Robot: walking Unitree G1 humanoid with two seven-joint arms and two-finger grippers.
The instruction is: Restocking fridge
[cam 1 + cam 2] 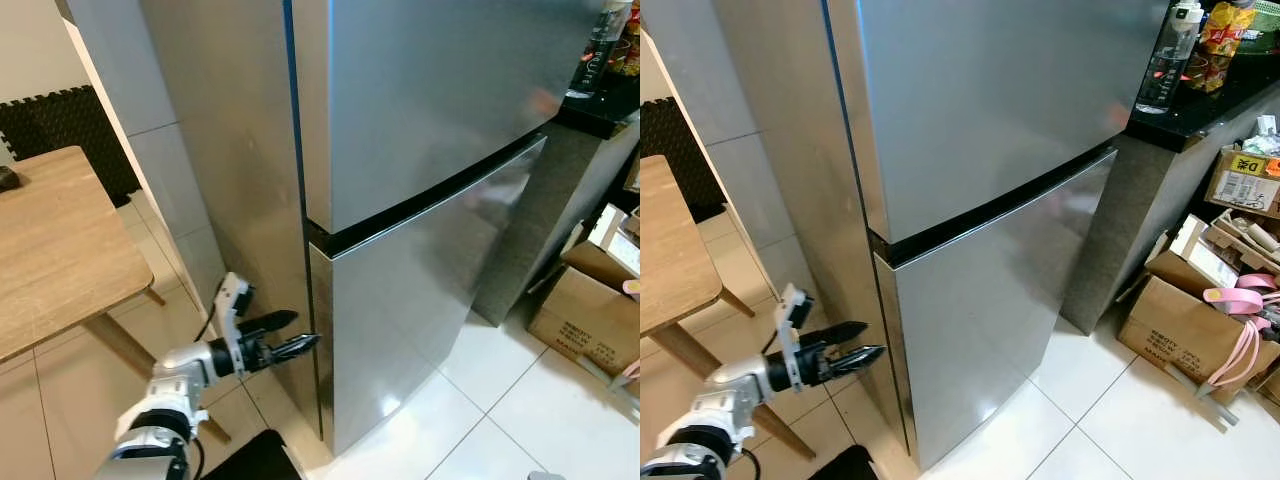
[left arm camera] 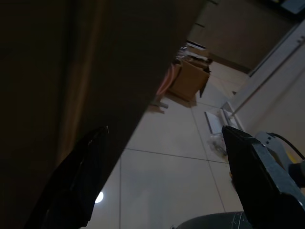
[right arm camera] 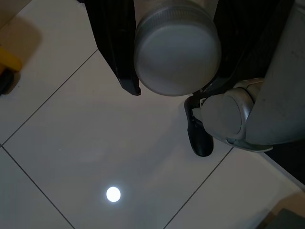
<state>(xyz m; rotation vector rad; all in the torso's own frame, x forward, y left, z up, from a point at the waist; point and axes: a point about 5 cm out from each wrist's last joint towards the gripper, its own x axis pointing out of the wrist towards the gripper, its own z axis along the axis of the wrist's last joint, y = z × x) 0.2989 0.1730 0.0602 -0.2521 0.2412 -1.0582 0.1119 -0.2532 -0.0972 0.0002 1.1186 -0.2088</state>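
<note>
The steel fridge stands before me with its upper door (image 1: 440,90) and lower door (image 1: 420,300) both closed. My left gripper (image 1: 305,330) is open, low down at the left edge of the lower door. One finger lies along the fridge's side panel (image 1: 250,150) and the other fingertip reaches the door's edge. In the left wrist view the two black fingers (image 2: 71,186) spread wide beside the dark fridge wall. My right gripper (image 3: 171,81) hangs down over the floor tiles, its fingers closed on a container with a round ribbed lid (image 3: 177,47).
A wooden table (image 1: 50,240) stands close on the left, its leg just behind my left arm. Cardboard boxes (image 1: 1180,320) and pink straps (image 1: 1240,300) crowd the floor to the right. A dark counter (image 1: 1200,110) with a bottle (image 1: 1165,60) adjoins the fridge.
</note>
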